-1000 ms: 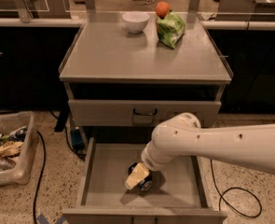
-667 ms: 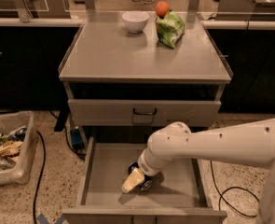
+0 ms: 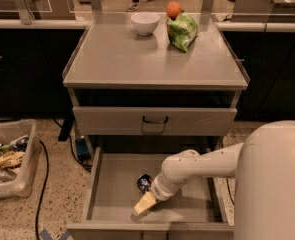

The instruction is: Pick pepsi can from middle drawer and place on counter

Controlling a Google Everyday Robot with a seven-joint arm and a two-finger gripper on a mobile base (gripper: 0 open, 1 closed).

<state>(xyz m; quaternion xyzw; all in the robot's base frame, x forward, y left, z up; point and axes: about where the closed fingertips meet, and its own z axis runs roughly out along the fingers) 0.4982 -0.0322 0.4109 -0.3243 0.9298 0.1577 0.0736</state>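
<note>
The pepsi can (image 3: 144, 182), small, blue and dark, lies on the floor of the open middle drawer (image 3: 112, 196), near its centre. My gripper (image 3: 145, 203) reaches down into the drawer from the right, its cream tip just in front of the can and close to the drawer's front wall. I cannot tell whether it touches the can. The white arm (image 3: 212, 166) crosses the right side of the drawer and fills the lower right corner. The grey counter (image 3: 117, 59) lies above, the top of the cabinet.
A white bowl (image 3: 145, 23), an orange (image 3: 174, 9) and a green bag (image 3: 183, 31) sit at the back of the counter. The upper drawer front with a dark handle (image 3: 154, 120) is closed. A clear bin of trash (image 3: 9, 159) and a black cable (image 3: 43, 184) are on the floor at left.
The arm has swung closer to the camera and bulks larger at lower right. The gripper tip has shifted toward the drawer's front, and the can now shows just behind it.
</note>
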